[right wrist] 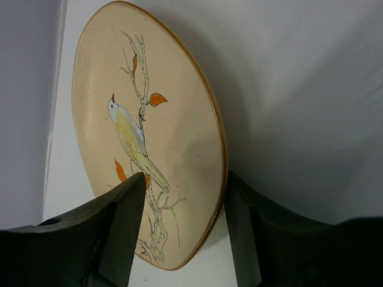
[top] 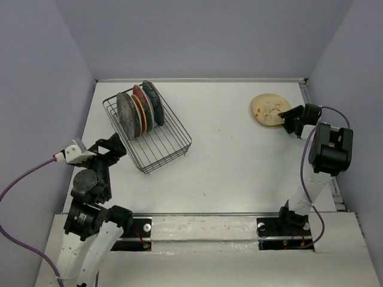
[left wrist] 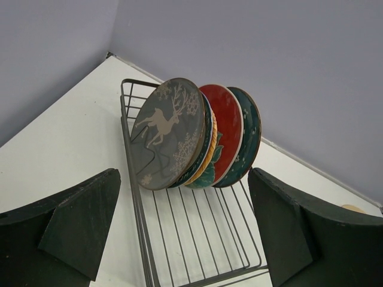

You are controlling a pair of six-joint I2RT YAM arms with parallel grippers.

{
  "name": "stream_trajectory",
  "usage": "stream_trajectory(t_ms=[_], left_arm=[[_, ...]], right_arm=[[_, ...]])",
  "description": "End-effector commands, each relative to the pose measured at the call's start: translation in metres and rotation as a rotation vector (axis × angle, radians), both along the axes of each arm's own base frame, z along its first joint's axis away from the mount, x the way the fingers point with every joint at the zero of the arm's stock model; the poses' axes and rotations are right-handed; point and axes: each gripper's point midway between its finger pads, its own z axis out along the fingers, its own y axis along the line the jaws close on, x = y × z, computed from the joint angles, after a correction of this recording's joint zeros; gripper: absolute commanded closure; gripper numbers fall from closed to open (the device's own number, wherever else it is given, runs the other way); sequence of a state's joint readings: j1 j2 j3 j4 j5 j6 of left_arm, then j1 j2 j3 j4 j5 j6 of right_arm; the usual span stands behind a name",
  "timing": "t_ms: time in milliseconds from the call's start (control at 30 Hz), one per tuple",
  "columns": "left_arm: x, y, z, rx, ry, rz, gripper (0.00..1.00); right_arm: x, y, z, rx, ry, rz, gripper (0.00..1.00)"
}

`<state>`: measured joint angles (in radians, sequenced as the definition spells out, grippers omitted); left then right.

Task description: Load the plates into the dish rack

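Straddling the rim of the cream plate (right wrist: 155, 119), far right on the table (top: 227, 161), right gripper (right wrist: 184, 185), clamping uncertain; a shallow edge hold risks slippage. Left gripper (left wrist: 184, 179) spread near the loaded dish rack (top: 158, 146)

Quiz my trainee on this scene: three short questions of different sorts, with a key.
1. Which plate in the dish rack stands nearest the left gripper? A grey with a deer; B red; C dark teal.
2. True or false: the left gripper holds a plate.
3. Fill the gap: the right gripper has a finger on each side of the rim of the ____ plate.

Key:
1. A, the grey deer plate.
2. False: it is open and empty.
3. Cream: the cream plate, painted with a bird, is outside the rack.
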<state>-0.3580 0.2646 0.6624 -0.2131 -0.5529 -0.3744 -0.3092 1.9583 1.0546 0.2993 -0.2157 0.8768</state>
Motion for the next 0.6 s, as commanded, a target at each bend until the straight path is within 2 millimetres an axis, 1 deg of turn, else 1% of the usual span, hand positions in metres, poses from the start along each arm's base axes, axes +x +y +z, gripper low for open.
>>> stream_trajectory(t_ms=[0,33,67,100,133,167,233,267,300,333,367,400,433,467,500,533,567], left_arm=[[-0.001,0.003,0.016,-0.008,-0.06,0.01,0.01],[-0.002,0.004,0.016,-0.009,-0.061,0.013,0.01],[-0.002,0.004,0.016,-0.009,-0.062,0.013,0.01],[-0.003,0.004,0.016,-0.008,-0.063,0.014,0.01],[-0.003,0.004,0.017,-0.008,-0.065,0.014,0.01],[-0.004,0.005,0.018,-0.01,-0.07,0.015,0.01],[-0.007,0.007,0.019,-0.014,-0.078,0.021,0.01],[-0.007,0.007,0.019,-0.015,-0.079,0.024,0.01],[-0.007,0.007,0.019,-0.015,-0.079,0.024,0.01],[-0.007,0.006,0.019,-0.015,-0.08,0.018,0.01],[-0.007,0.006,0.019,-0.017,-0.081,0.018,0.01],[-0.007,0.005,0.02,-0.016,-0.084,0.011,0.01],[-0.007,0.004,0.021,-0.016,-0.087,0.005,0.01],[-0.007,0.003,0.021,-0.016,-0.087,0.002,0.01],[-0.006,0.002,0.021,-0.015,-0.087,-0.003,0.01],[-0.006,0.002,0.021,-0.016,-0.089,-0.005,0.01],[-0.006,0.002,0.021,-0.016,-0.089,-0.006,0.01]], right_arm=[[-0.001,0.006,-0.027,0.059,0.087,0.028,0.45],[0.005,0.005,-0.025,0.06,0.084,0.034,0.46],[0.006,0.006,-0.028,0.07,0.095,0.041,0.48],[0.004,0.008,-0.037,0.082,0.123,0.049,0.53],[0.005,0.01,-0.039,0.089,0.128,0.061,0.56],[0.007,0.01,-0.038,0.091,0.126,0.069,0.69],[0.006,0.013,-0.04,0.096,0.126,0.091,0.86],[0.007,0.014,-0.037,0.096,0.118,0.094,0.92],[0.005,0.015,-0.035,0.088,0.099,0.099,0.93],[0.007,0.016,-0.015,0.078,0.048,0.109,0.93],[0.006,0.017,-0.004,0.07,0.013,0.11,0.93],[0.01,0.016,0.016,0.047,-0.054,0.111,0.93],[0.005,0.023,0.045,0.022,-0.109,0.116,0.93],[0.004,0.027,0.064,-0.006,-0.152,0.123,0.93],[0.002,0.04,0.078,-0.05,-0.176,0.135,0.93],[-0.002,0.048,0.124,-0.098,-0.266,0.144,0.93],[-0.005,0.058,0.144,-0.127,-0.299,0.155,0.93]])
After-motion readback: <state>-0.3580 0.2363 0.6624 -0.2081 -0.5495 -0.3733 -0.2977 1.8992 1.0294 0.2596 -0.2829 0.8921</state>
